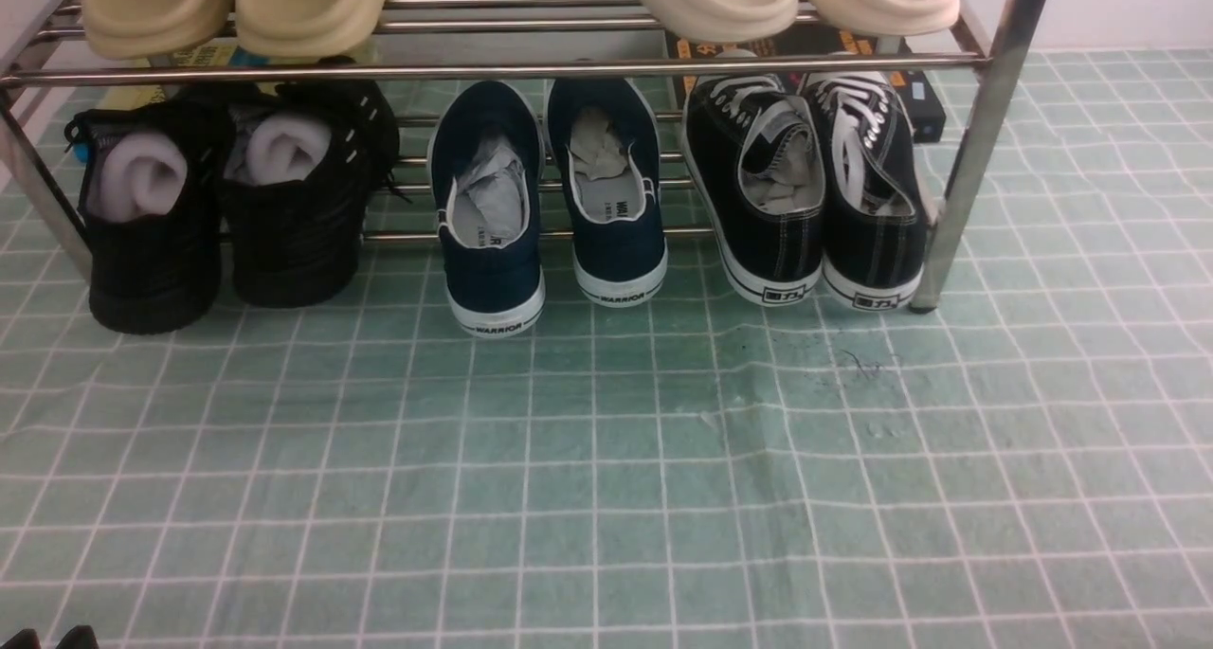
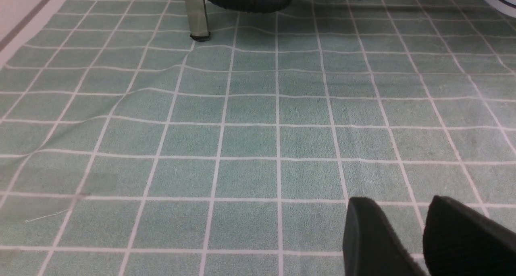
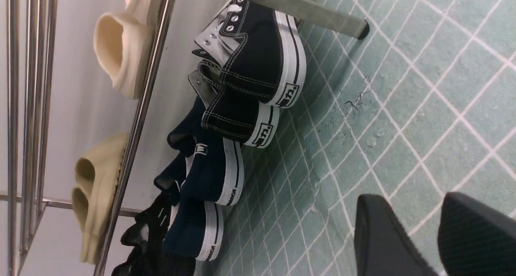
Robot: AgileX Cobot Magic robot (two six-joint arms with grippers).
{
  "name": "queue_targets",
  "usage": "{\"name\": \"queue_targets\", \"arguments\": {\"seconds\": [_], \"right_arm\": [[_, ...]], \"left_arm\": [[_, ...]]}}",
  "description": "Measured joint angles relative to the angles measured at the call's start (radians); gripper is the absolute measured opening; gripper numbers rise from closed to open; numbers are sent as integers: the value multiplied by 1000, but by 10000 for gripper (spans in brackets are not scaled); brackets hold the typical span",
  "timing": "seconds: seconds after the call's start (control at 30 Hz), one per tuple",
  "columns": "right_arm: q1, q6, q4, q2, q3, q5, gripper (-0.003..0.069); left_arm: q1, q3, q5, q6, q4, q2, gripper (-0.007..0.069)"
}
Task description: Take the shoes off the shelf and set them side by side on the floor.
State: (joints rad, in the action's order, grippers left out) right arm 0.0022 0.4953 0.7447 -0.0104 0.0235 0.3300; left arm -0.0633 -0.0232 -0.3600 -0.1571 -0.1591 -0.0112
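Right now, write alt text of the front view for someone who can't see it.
Black lace-up sneakers sit at the right end of the lower tier of a metal shoe rack, beside navy slip-ons and black shoes; beige clogs stand above, green gridded floor in front.

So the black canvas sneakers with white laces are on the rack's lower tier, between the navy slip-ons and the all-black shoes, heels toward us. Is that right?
Not quite: the front view shows the navy slip-ons between the black canvas sneakers and the all-black shoes. The rest holds: lower tier, heels toward us.
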Motion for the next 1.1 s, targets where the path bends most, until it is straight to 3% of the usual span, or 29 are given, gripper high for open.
{"name": "queue_targets", "arguments": {"seconds": [0.1,0.33,0.4,0.63,0.73,0.8,0.97,1.1], "right_arm": [[0,-111,0,0,-12,1,221],[0,-545,-67,130,-273,22,-6],[0,-623,-112,263,-386,97,-10],[0,-671,-230,802,-700,487,3],[0,-696,-193,979,-804,617,3],[22,-766,-85,1161,-914,734,5],[165,-845,18,1456,-1165,868,6],[294,-699,-121,1637,-1431,887,7]], "left_arm": [[0,0,0,0,0,0,239],[0,0,0,0,0,0,239],[0,0,0,0,0,0,239],[0,0,-1,0,0,0,239],[0,0,-1,0,0,0,239],[0,0,-1,0,0,0,239],[0,0,-1,0,0,0,239],[0,0,-1,0,0,0,239]]}}
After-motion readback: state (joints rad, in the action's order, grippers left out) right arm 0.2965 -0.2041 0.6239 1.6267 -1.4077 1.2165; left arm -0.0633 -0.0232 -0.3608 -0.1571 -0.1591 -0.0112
